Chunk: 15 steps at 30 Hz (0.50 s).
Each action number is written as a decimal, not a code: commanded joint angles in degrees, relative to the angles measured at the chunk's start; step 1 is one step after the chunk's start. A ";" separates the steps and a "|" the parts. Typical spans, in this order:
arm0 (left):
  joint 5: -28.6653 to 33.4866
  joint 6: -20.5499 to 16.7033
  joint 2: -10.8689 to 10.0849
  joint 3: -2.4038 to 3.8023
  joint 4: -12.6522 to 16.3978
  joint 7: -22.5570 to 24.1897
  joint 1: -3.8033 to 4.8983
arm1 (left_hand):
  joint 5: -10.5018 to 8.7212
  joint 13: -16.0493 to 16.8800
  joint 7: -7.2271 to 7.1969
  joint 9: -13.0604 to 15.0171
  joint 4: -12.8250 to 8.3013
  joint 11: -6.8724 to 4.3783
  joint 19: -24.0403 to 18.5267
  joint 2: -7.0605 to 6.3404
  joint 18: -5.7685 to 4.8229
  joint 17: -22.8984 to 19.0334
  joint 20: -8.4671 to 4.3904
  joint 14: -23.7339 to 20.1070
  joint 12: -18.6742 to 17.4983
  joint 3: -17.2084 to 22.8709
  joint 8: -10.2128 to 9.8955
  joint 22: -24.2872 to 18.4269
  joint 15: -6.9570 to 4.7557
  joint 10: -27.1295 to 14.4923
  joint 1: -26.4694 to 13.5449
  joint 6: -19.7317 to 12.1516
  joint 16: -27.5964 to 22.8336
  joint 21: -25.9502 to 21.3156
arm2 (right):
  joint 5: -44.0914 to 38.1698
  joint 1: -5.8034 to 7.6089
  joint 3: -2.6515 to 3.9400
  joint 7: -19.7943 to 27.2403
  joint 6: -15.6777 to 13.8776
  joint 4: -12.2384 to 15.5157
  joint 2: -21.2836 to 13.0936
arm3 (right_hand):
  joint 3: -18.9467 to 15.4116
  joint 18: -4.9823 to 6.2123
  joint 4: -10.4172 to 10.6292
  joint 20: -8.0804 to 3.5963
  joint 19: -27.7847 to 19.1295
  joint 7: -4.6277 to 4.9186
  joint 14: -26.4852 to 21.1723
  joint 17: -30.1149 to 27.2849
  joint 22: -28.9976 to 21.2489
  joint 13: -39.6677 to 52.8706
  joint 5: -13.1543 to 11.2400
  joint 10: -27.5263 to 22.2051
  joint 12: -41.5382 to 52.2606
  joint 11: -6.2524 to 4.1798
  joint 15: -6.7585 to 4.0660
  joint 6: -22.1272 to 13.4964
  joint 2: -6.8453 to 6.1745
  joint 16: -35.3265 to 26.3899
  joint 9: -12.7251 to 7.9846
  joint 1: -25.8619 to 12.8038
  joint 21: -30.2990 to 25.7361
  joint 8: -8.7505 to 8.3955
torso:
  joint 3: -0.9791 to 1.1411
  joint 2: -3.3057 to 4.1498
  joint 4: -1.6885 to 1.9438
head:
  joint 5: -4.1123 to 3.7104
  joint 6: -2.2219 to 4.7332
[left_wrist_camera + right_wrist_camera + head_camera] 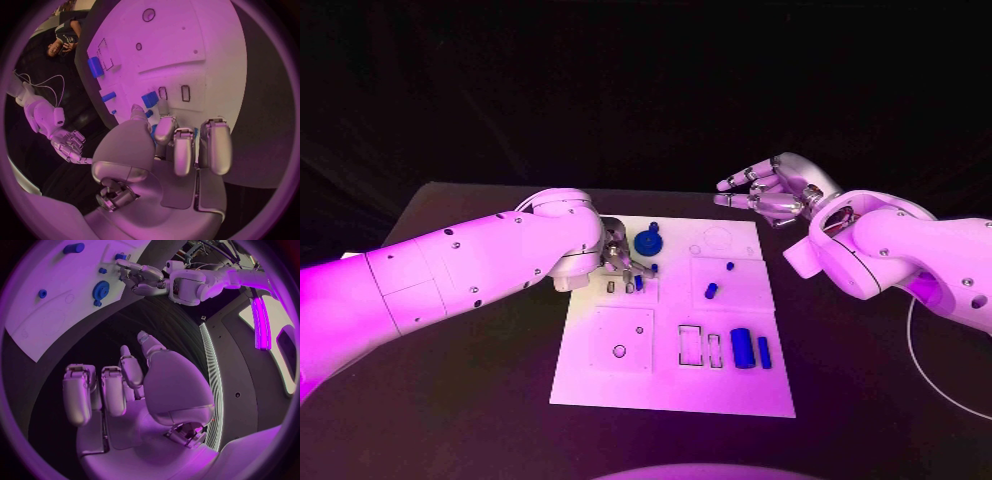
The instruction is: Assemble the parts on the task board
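Head view: task board with blue parts

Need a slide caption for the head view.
Left robot hand reaches onto the task board beside a blue gear; right robot hand hovers empty.

Lit magenta-violet throughout, against a dark backdrop. Brightest on the task board, close to glare, and on the white arm shells. Soft shadow under the left hand. Strongly bowed at the wrist circles' rims, with dark vignette. Mild softness overall.
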 commanded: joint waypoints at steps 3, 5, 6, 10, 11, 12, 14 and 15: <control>-0.20 1.63 0.41 0.00 -0.25 -3.34 -0.03 | -0.24 0.06 -0.02 0.29 -0.05 0.02 0.44 -0.05 -0.92 15.09 -0.05 6.04 0.35 -0.35 0.41 2.66 -0.46 0.46 1.09 -0.46 0.18 0.26 | -0.60 0.00 0.01 -0.22 0.92 -0.05 0.13 | -0.37 -0.39 -0.03 0.01 1.08 -0.01 4.05 6.05 5.23 0.55 0.32 -0.46 -0.27 0.04 0.11 -0.33 -0.03 -0.37 -0.05 -0.74 -0.31 -0.08 | 0.00 0.00 0.00 | -0.04 -0.10; -0.19 1.62 0.50 0.00 -0.32 -3.33 -0.05 | -0.23 0.08 -0.03 0.49 -0.18 0.01 0.43 0.11 -0.93 15.09 -0.06 6.04 0.35 -0.28 0.50 2.68 -0.46 0.46 1.62 -0.55 0.18 0.27 | -0.60 0.00 0.01 -0.23 0.94 -0.07 0.17 | -0.37 -0.39 -0.03 0.01 1.08 -0.01 4.05 6.05 5.23 0.55 0.32 -0.46 -0.27 0.04 0.11 -0.33 -0.03 -0.37 -0.05 -0.74 -0.31 -0.08 | 0.03 -0.01 0.03 | -0.07 -0.15; -0.19 1.59 0.54 -0.01 -0.36 -3.32 -0.05 | -0.21 0.07 -0.03 0.60 -0.27 0.02 0.42 0.24 -0.92 15.09 -0.06 6.04 0.33 -0.20 0.54 2.69 -0.46 0.43 1.97 -0.61 0.18 0.27 | -0.60 0.00 0.01 -0.23 0.93 -0.08 0.18 | -0.37 -0.39 -0.03 0.01 1.08 -0.01 4.05 6.05 5.23 0.55 0.32 -0.46 -0.27 0.04 0.11 -0.33 -0.03 -0.37 -0.05 -0.74 -0.31 -0.08 | 0.01 -0.01 0.03 | -0.07 -0.18; 0.05 1.69 0.72 -0.14 -0.47 -3.25 -0.08 | -0.18 0.07 0.01 0.98 -0.44 0.05 0.40 0.67 -0.93 15.09 -0.03 6.04 0.30 0.08 0.67 2.74 -0.42 0.39 2.96 -0.82 0.18 0.29 | -0.60 -0.01 0.01 -0.24 0.79 -0.30 0.32 | -0.37 -0.37 -0.01 -0.01 1.03 -0.01 4.04 6.01 5.14 0.48 0.48 -0.51 -0.35 0.03 0.09 -0.37 0.21 -0.41 -0.05 -0.59 -0.36 -0.09 | 0.02 -0.01 0.06 | -0.11 -0.28; 0.07 1.74 0.74 -0.16 -0.47 -3.23 -0.08 | -0.18 0.08 0.01 0.99 -0.44 0.05 0.40 0.68 -0.93 15.09 -0.03 6.04 0.30 0.08 0.68 2.74 -0.42 0.39 2.97 -0.82 0.18 0.29 | -0.60 -0.01 0.01 -0.25 0.78 -0.41 0.36 | -0.36 -0.37 -0.02 -0.01 1.03 -0.01 4.04 6.00 5.13 0.45 0.51 -0.53 -0.38 0.02 0.09 -0.39 0.27 -0.42 -0.06 -0.53 -0.37 -0.10 | 0.02 0.00 0.03 | -0.08 -0.29; 0.10 1.80 0.77 -0.19 -0.46 -3.23 -0.08 | -0.18 0.10 0.01 1.03 -0.45 0.06 0.40 0.72 -0.93 15.09 -0.02 6.04 0.32 0.11 0.69 2.75 -0.42 0.40 3.06 -0.84 0.18 0.30 | -0.60 -0.01 0.01 -0.26 0.78 -0.50 0.40 | -0.36 -0.37 -0.02 -0.01 1.03 -0.01 4.04 6.00 5.13 0.45 0.51 -0.53 -0.38 0.02 0.09 -0.39 0.27 -0.42 -0.06 -0.53 -0.37 -0.10 | 0.02 0.00 0.04 | -0.08 -0.32; 0.15 1.88 0.79 -0.23 -0.41 -3.22 -0.09 | -0.18 0.10 0.01 1.03 -0.45 0.06 0.40 0.72 -0.93 15.09 -0.02 6.04 0.32 0.11 0.69 2.75 -0.42 0.40 3.06 -0.84 0.18 0.30 | -0.60 -0.01 0.00 -0.28 0.80 -0.64 0.49 | -0.36 -0.37 -0.02 -0.01 1.03 -0.01 4.04 6.00 5.13 0.45 0.51 -0.53 -0.38 0.02 0.09 -0.39 0.27 -0.42 -0.06 -0.53 -0.37 -0.10 | 0.00 0.02 0.04 | -0.08 -0.36; 0.17 1.92 0.79 -0.24 -0.38 -3.22 -0.09 | -0.18 0.10 0.01 1.03 -0.45 0.06 0.40 0.72 -0.93 15.09 -0.02 6.04 0.32 0.11 0.69 2.75 -0.42 0.40 3.06 -0.84 0.18 0.30 | -0.60 -0.01 0.00 -0.28 0.82 -0.70 0.54 | -0.36 -0.37 -0.02 -0.01 1.03 -0.01 4.04 6.00 5.13 0.45 0.51 -0.53 -0.38 0.02 0.09 -0.39 0.27 -0.42 -0.06 -0.53 -0.37 -0.10 | 0.03 0.02 0.04 | -0.10 -0.42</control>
